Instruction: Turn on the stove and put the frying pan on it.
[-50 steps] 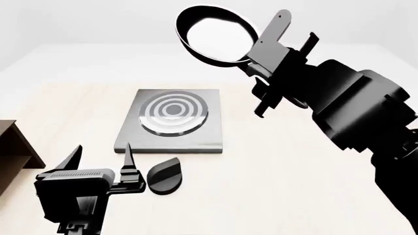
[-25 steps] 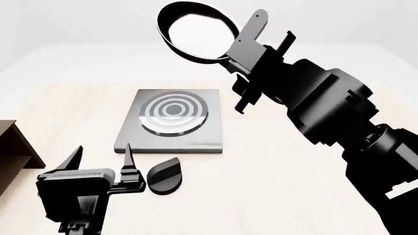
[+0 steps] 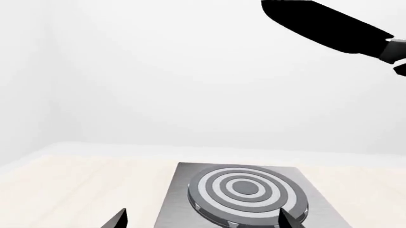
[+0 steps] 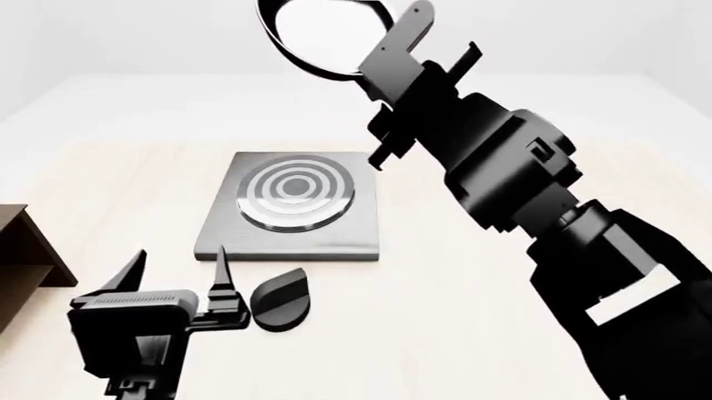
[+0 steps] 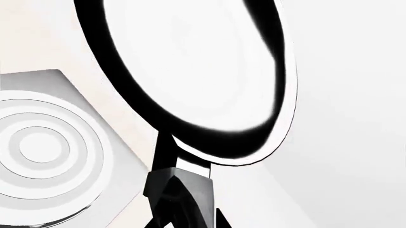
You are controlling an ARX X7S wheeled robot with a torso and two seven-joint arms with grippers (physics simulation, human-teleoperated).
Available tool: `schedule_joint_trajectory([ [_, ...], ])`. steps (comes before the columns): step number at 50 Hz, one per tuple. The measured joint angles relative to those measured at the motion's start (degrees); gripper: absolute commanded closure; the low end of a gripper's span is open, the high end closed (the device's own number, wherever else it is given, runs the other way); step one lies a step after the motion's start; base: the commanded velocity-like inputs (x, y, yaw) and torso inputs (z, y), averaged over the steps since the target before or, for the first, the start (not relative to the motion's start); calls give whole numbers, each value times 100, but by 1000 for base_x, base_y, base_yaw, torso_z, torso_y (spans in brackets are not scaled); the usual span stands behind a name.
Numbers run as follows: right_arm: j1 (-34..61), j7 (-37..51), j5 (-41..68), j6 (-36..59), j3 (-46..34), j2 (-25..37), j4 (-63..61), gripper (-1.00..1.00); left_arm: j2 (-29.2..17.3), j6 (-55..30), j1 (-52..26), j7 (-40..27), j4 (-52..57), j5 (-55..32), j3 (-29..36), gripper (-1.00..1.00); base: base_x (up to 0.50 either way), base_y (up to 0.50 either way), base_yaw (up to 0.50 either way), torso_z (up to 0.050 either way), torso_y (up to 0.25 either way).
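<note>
Over the last second the right arm has swung the small round black frying pan (image 4: 330, 33) leftward, so it now hangs high above the far edge of the flat grey metal stove slab (image 4: 292, 212), a good sign for placing it. The right gripper (image 4: 414, 79) jaws pinch its long handle, forearm angled up. The left gripper (image 4: 178, 275) hovers with jaws spread by the small black round knob (image 4: 280, 297).

Head camera looks forward and down over the pale counter (image 4: 468, 275). Left wrist camera sits low, facing level across the flat grey metal stove slab (image 3: 241, 190). Right wrist camera is close behind the round black frying pan (image 5: 190, 66). All three views share the stove.
</note>
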Motion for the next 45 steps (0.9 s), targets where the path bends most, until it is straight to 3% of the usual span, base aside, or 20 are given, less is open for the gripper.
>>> schedule_joint_trajectory([
  [15, -69, 317, 59, -191, 168, -451, 343, 100, 5, 215, 12, 132, -155, -43, 23, -100, 0, 0, 0, 0, -13],
  [45, -364, 735, 119, -367, -51, -943, 482, 100, -19, 405, 54, 197, -198, -99, 39, -100, 0, 0, 0, 0, -243],
])
